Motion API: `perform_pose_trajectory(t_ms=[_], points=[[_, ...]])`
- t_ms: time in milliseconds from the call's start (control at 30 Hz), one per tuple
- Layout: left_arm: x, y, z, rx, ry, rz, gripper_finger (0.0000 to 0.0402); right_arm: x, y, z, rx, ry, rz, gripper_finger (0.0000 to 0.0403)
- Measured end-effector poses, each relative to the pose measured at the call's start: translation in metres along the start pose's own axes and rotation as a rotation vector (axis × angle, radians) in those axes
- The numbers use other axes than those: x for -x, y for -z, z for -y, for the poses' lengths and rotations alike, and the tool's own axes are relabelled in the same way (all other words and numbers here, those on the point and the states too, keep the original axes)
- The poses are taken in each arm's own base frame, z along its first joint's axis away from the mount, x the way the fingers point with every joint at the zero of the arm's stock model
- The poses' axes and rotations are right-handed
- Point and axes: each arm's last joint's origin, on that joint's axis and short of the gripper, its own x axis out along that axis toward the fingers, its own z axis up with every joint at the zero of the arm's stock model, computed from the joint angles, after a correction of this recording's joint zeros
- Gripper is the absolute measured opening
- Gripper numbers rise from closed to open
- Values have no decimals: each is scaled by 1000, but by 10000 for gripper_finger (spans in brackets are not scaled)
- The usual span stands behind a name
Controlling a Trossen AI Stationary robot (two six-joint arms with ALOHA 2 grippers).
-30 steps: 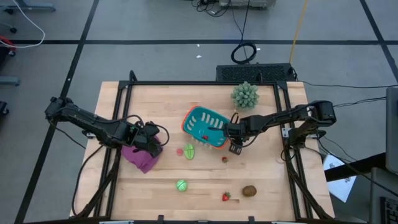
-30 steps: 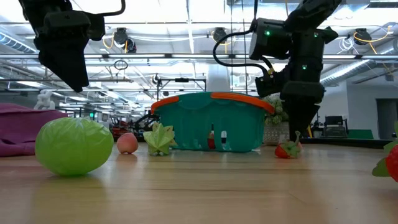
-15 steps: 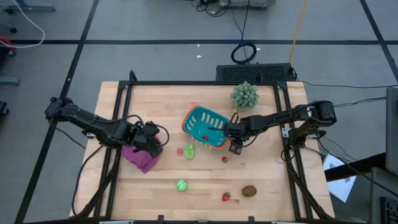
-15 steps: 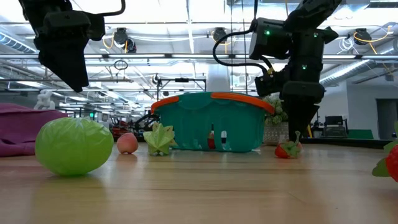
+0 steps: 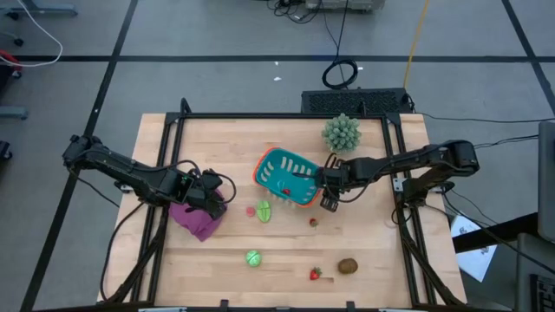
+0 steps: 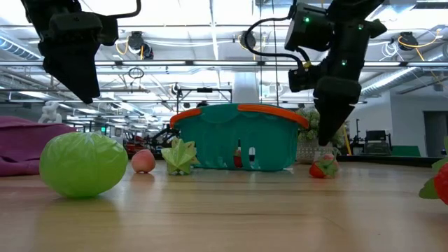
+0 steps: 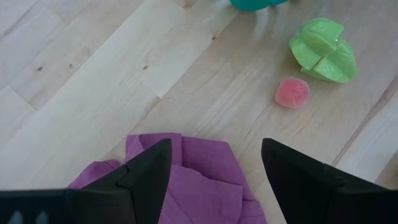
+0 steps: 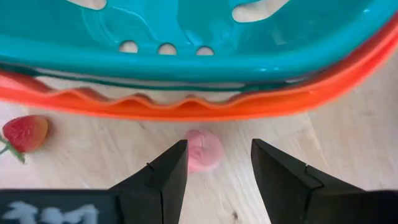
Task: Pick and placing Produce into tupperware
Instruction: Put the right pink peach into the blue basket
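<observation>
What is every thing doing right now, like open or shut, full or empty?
Left fingers: open, empty, over the purple cloth.
Right fingers: open, empty, beside the basket.
Basket: upright, one red piece inside.
Purple cloth: crumpled.
Kiwi: lying outside the basket.
Green ball: lying outside the basket.

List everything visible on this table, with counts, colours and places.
basket: one, teal, orange rim, centre
red piece: one, inside basket
strawberries: two, red, before basket
pink pieces: two, by leafy piece, by basket rim
leafy piece: one, green, beside basket
smooth ball: one, green, front
kiwi: one, brown, front right
spiky ball: one, pale green, back
cloth: one, purple, left
left gripper: open, over cloth
right gripper: open, beside basket
</observation>
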Motion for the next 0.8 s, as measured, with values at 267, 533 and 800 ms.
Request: perform_pose_trajectory(t_ms=[267, 533, 800], points=[[0, 0, 0, 6, 2, 1, 253, -15, 10, 6, -18, -5, 15, 169], [0, 0, 1, 24, 12, -10, 253, -23, 17, 8, -28, -5, 10, 169], [0, 0, 1, 26, 14, -10, 253, -11, 19, 7, -22, -24, 59, 169]])
